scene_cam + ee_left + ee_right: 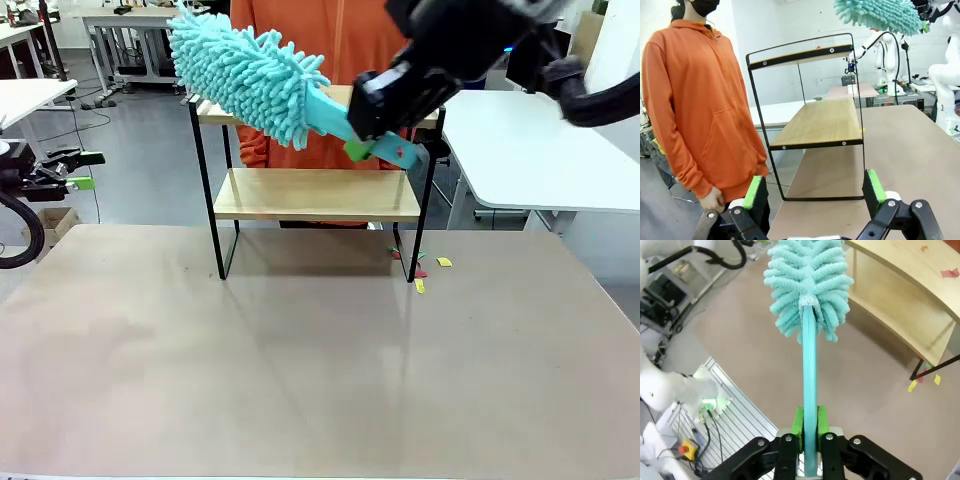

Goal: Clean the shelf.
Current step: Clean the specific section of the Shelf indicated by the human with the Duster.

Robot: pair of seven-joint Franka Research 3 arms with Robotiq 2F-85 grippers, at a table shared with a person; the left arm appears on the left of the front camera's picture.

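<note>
1. Closest in: right gripper (809,420), pinched tight on the thin teal handle of a fluffy duster (807,285).
2. Held high over the shelf (315,195), mop head above left end of top board; touching or not, cannot tell.
3. Off beyond the left side of the tan table (300,380): left gripper (814,191), spread wide, holding nothing.
4. Shelf placement: upright at far middle of table, just before a person (695,100) in orange hoodie.
5. Lying near shelf's right foot: small red and yellow scraps (430,268).

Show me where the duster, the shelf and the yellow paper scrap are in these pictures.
duster (250,80), front view, on its fluffy turquoise head.
shelf (315,195), front view, on the lower wooden board.
yellow scrap (444,262), front view, on its middle.
</note>
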